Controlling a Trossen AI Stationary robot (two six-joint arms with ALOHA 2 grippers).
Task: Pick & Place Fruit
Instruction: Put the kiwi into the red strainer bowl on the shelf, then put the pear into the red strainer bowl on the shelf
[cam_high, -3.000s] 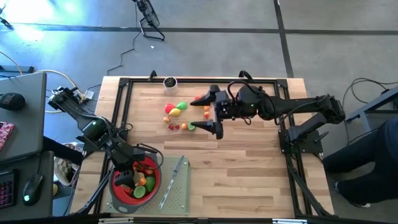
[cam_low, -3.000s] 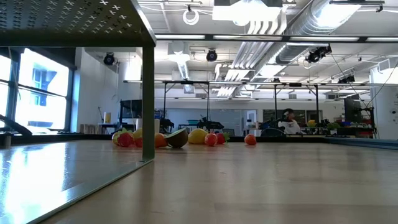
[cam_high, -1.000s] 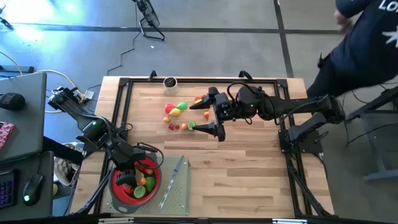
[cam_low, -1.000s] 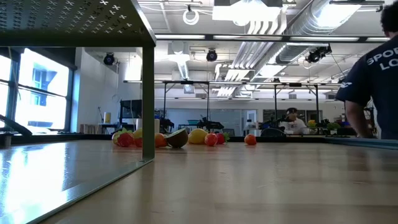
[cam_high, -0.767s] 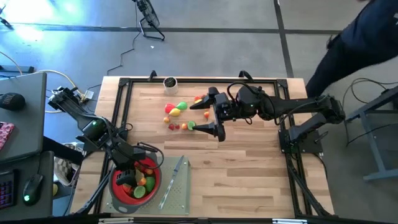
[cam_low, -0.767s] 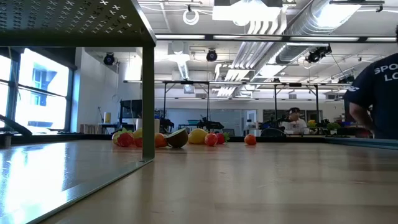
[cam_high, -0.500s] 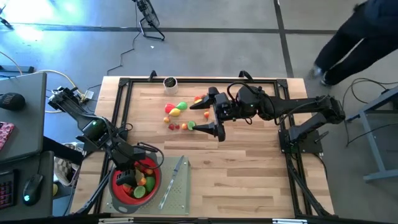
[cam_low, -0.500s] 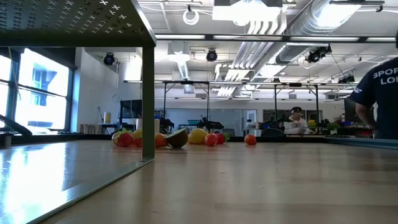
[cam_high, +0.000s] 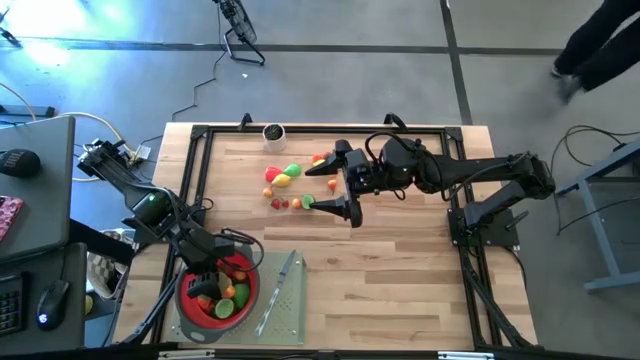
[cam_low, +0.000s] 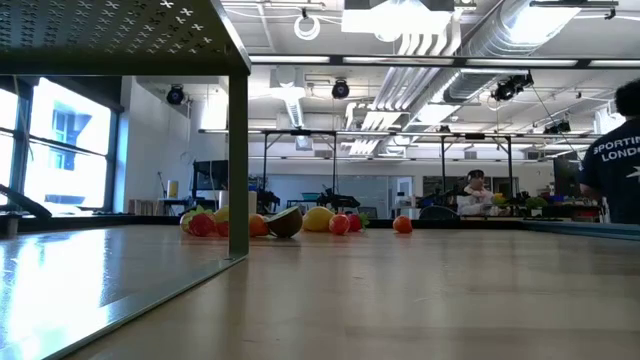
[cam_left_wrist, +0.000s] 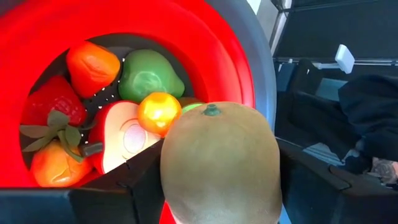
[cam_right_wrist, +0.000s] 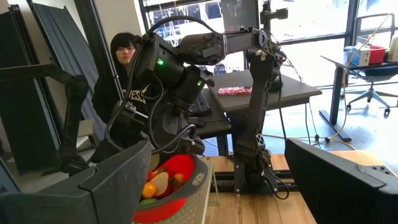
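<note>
Fruit partly sorted: one piece in the jaws over the strainer, a cluster left on the table

Fruit (cam_high: 284, 180) is split between two places. Several pieces already lie in the red strainer (cam_high: 190, 306) at the near left corner of the table (cam_high: 400, 290); the left wrist view shows a strawberry (cam_left_wrist: 46, 112), a green pear-like piece (cam_left_wrist: 148, 76), a small orange ball (cam_left_wrist: 158, 113), an orange-red piece (cam_left_wrist: 92, 65) and a cut half (cam_left_wrist: 127, 140) inside it. A cluster of red, yellow, green and orange pieces is left on the far middle of the table, visible in the low view as a row (cam_low: 285, 222). My estimate: roughly half done, maybe a bit less; exact count not readable.

Left gripper (cam_high: 205, 282) sits directly over the strainer, arm bent down from the left table edge. Its jaws are clamped on a brown kiwi-like fruit (cam_left_wrist: 217, 165), held just above the pieces in the bowl, not released. Judged step: about to drop it in.

Right gripper (cam_high: 338, 186) is stretched out from the right side toward the far cluster, high over the table, jaws spread wide and empty, with a green and a red piece just beside its near finger. Looks staged for the next pick.

A slim grey knife (cam_high: 277, 290) lies on the grey mat (cam_high: 290, 315) beside the strainer, untouched. A person (cam_high: 610, 45) is at the top right edge of the high view, away from the table.
</note>
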